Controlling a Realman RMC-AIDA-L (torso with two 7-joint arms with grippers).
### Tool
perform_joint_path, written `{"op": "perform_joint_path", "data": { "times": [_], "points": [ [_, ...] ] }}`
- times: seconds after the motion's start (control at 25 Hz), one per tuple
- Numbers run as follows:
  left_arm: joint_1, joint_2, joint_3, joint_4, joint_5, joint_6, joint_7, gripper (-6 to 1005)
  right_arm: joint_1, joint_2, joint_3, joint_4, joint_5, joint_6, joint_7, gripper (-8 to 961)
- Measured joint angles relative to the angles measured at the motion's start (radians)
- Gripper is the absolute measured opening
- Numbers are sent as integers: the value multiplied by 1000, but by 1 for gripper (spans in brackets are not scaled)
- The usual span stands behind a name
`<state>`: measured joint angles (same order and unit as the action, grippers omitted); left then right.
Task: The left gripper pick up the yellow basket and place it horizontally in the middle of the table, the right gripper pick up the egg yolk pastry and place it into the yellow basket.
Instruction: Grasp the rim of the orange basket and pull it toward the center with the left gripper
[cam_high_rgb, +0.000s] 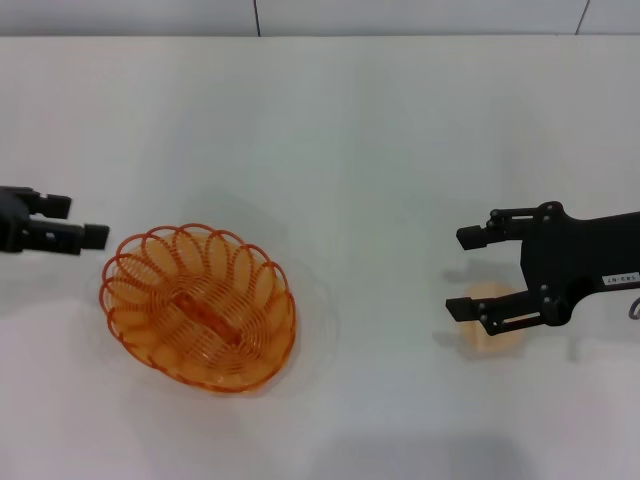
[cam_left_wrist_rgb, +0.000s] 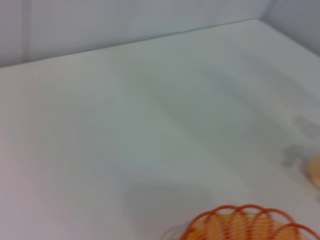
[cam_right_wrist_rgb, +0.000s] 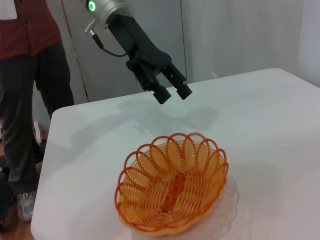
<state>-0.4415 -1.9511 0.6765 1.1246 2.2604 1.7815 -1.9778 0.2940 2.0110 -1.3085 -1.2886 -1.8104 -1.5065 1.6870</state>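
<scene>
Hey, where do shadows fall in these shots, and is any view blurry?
Head view: the oval orange-yellow wire basket and the open black right gripper, above the pale cream pastry, cast soft grey shadows on the white table.
Left wrist view: hazy throughout, with only the basket's rim and the pastry's edge showing.
Right wrist view: the left gripper, lifted, throws a faint shadow behind the basket.

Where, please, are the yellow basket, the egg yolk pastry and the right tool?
yellow basket (cam_high_rgb: 198, 307): head view, centre of its wire floor.
egg yolk pastry (cam_high_rgb: 497, 336): head view, its exposed near edge.
right tool (cam_high_rgb: 463, 272): head view, gap between fingertips.
</scene>
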Motion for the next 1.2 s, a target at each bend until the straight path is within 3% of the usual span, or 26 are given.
{"op": "perform_joint_path", "data": {
  "times": [0.2,0.44,0.8,1.2],
  "points": [
    [-58,5,-6,-1,125,-20,-177,860,0,0,0,-6,10,-3,1,812],
    [-123,4,15,-3,261,-22,-267,859,2,0,0,-14,22,-8,2,812],
    [-197,-10,152,-59,428,-51,-319,859,2,0,0,-14,34,-8,4,813],
    [-223,-33,209,-102,447,-135,-298,859,1,0,-2,-13,36,-8,12,813]
  ]
}}
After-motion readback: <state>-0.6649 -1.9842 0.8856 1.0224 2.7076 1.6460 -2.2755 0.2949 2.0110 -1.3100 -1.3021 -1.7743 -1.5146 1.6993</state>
